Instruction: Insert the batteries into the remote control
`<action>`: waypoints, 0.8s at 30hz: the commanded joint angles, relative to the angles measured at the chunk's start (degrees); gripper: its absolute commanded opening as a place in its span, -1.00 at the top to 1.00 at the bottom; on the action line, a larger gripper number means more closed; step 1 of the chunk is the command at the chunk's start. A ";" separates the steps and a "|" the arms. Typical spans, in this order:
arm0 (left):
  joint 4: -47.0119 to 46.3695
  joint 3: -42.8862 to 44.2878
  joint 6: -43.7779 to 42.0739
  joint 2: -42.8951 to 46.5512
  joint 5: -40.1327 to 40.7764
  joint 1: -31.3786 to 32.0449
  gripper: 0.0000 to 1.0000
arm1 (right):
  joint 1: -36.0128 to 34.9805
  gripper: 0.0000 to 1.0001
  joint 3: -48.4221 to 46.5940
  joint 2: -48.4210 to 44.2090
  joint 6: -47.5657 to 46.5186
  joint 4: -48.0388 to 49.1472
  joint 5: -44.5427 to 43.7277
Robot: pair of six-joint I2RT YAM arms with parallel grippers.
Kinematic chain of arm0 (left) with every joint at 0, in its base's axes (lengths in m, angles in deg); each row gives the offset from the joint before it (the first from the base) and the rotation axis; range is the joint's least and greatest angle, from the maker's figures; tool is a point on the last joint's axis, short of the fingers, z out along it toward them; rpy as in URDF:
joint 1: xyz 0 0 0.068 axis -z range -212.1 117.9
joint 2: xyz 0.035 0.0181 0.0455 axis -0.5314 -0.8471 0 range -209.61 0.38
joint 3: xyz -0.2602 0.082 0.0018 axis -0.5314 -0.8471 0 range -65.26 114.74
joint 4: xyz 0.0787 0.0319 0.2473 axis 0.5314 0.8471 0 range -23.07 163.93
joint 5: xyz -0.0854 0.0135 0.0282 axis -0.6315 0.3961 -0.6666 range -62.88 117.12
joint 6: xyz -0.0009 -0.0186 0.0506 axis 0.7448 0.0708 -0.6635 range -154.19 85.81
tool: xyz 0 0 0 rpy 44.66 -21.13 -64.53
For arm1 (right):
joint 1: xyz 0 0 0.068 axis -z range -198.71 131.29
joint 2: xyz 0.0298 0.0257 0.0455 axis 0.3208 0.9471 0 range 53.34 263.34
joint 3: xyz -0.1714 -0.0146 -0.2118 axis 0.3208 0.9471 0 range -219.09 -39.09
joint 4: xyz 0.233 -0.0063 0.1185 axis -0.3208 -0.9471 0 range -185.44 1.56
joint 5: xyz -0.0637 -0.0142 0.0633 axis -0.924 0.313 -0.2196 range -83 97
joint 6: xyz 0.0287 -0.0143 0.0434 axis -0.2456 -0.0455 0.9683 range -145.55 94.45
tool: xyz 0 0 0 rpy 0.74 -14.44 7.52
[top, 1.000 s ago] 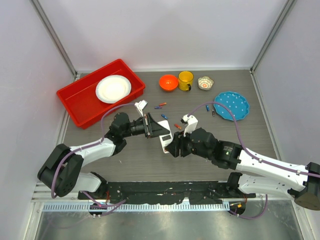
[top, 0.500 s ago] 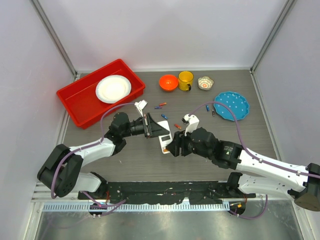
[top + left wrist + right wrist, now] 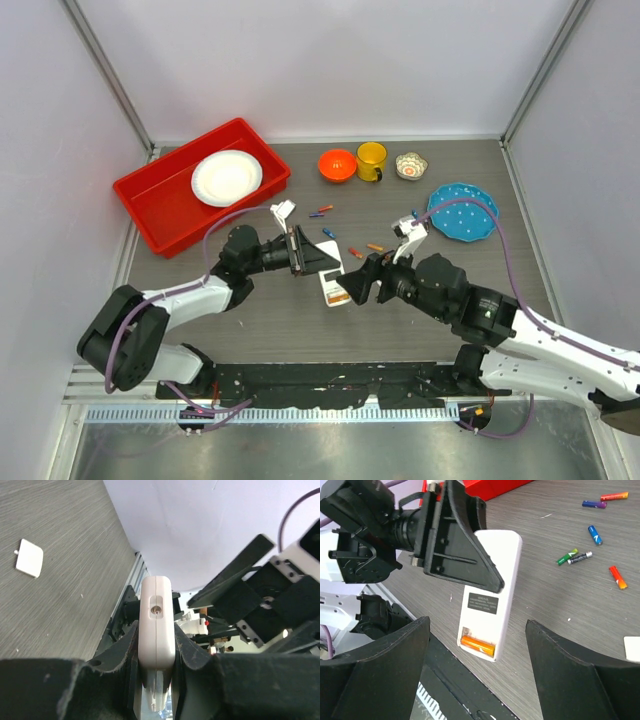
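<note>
Holding the remote control (image 3: 490,612) steady is the left arm's duty at this step. The left gripper (image 3: 156,645) is clamped narrow across the handset's thickness at one end, with the plain back and open battery bay turned toward the right arm.

One orange battery (image 3: 477,644) lies seated in the bay, at the end of the handset farthest from the left fingers (image 3: 192,652). Whether a further slot is free cannot be determined.

The right gripper (image 3: 362,280) hangs just beside that bay end. Its fingers (image 3: 385,670) are spread wide, one on each side of the handset, touching nothing and carrying nothing.

Loose batteries (image 3: 575,556) lie on the table beyond the right fingertips, well apart from the bay. A small white cover piece (image 3: 29,558) lies flat on the table, apart from both arms.

Judgement: loading is partly done. The right arm should next take one loose battery across its middle, match its polarity to the bay, and press it in without levering against the left grip.
</note>
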 commanded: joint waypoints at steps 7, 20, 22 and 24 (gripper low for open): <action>-27.79 -4.48 11.83 -3.98 3.14 -0.32 1.00 | 2.06 -0.60 17.08 -6.15 10.99 20.28 3.22; -25.19 -4.49 10.35 -2.58 3.41 -0.40 1.00 | 3.55 -0.49 17.62 -3.51 9.94 23.64 6.84; -23.16 -4.49 9.20 -1.27 3.84 -0.49 1.00 | 3.64 -0.54 16.39 -4.12 8.98 21.97 5.26; -18.07 -4.49 6.48 0.14 4.72 -0.67 1.00 | 3.73 -0.64 14.81 -6.66 7.31 17.32 0.37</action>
